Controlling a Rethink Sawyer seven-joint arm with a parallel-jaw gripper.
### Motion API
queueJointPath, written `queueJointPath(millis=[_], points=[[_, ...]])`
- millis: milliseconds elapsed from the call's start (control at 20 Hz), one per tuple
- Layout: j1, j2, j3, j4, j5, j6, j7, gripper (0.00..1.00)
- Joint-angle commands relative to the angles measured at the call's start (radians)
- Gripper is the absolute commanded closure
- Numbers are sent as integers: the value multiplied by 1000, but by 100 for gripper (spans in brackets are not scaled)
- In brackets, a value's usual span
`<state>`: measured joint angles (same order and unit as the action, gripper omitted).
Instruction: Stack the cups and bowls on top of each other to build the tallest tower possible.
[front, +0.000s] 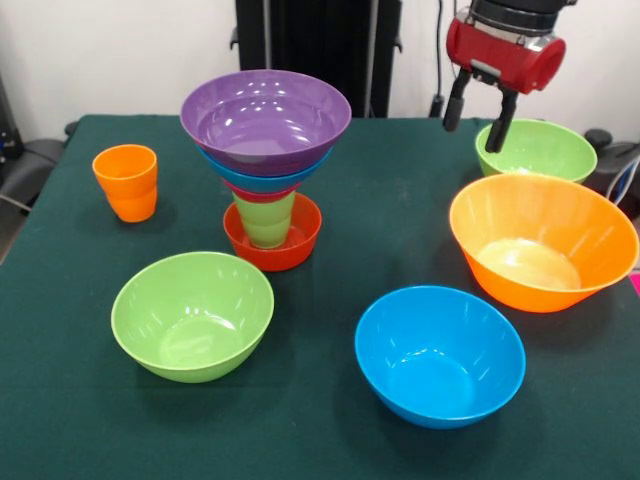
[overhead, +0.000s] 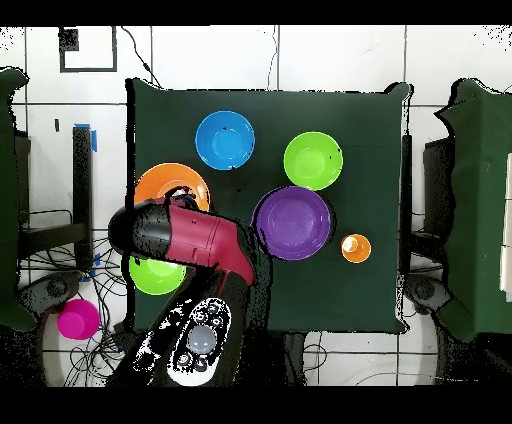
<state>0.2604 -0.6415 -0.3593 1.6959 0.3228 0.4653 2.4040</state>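
The tower (front: 266, 165) stands left of centre: a red-orange bowl (front: 272, 243) at the bottom, a light green cup (front: 265, 218) upright in it, then thin red and blue bowls, and a purple bowl (front: 265, 120) on top. From above, the purple bowl (overhead: 292, 222) hides the rest. An orange cup (front: 126, 182) stands alone to the left. Loose bowls: lime green (front: 192, 315), blue (front: 440, 355), large orange (front: 543, 242), and a second lime green (front: 535, 150). My gripper (front: 472, 137) hangs open and empty over the large orange bowl.
In the overhead view the red arm (overhead: 190, 240) covers part of the orange bowl (overhead: 165, 183) and the green bowl (overhead: 155, 277). The blue bowl (overhead: 225, 139), green bowl (overhead: 313, 160) and orange cup (overhead: 355, 248) lie uncovered. A pink object (overhead: 77, 318) sits off the table.
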Motion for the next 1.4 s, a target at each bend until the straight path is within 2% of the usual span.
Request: queueJointPath(millis=[50, 1400], points=[[-14, 33, 120, -29, -5, 100, 80, 0], [-44, 42, 154, -16, -6, 51, 69, 0]])
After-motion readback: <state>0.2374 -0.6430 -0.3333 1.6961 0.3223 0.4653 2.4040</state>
